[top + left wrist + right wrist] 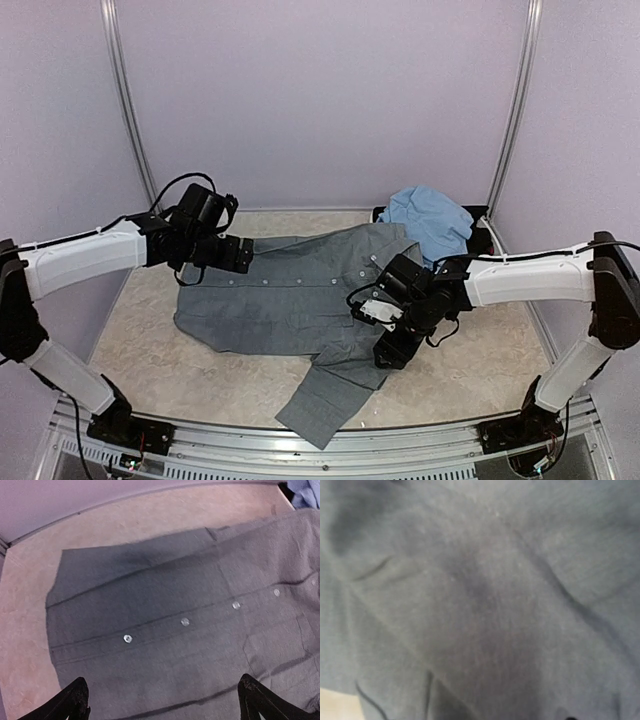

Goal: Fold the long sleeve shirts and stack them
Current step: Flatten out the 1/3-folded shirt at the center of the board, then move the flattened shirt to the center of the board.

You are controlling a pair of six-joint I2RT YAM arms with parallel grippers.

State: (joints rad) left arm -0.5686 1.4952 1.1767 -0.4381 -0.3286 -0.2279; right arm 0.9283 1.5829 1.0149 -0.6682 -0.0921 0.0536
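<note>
Grey shirt (285,300) lies spread, buttons up; blue shirt (432,220) crumpled far right.

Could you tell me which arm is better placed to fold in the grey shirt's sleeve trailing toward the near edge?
Probably the right: the right claw sits low over the grey shirt beside that sleeve, while the left claw hangs open over the hem end, farther away.

grey shirt (165,665) matt woven cloth; table (22,630) smooth, mottled.
</note>
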